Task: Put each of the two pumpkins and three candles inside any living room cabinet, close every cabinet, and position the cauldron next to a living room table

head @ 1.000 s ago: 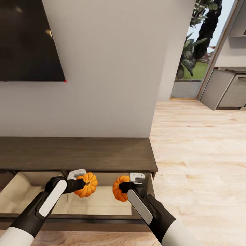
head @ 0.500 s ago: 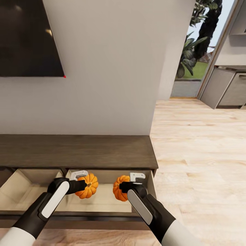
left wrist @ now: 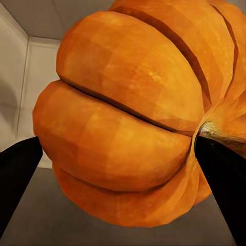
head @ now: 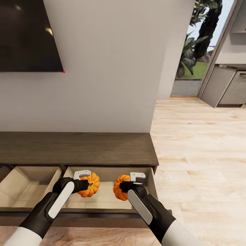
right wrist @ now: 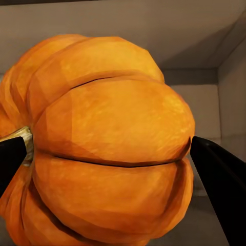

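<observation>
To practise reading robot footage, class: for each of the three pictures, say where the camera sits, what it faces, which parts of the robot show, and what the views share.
Head view: from the robot's head, looking down at the cabinet and its open drawer; both arms show, the left gripper and right gripper each holding a pumpkin.
Left wrist view: near the left gripper, facing the left pumpkin; dark fingers flank it.
Right wrist view: near the right gripper, facing the right pumpkin; dark fingers show.
Shared: each wrist's pumpkin and the drawer interior also show in the head view.

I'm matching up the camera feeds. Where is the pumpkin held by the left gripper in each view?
Head view: left pumpkin, lower centre-left, over the open drawer.
Left wrist view: the same pumpkin, close up between the fingers.
Right wrist view: that one isn't identifiable.
Shared landmark: the drawer's pale interior.
</observation>
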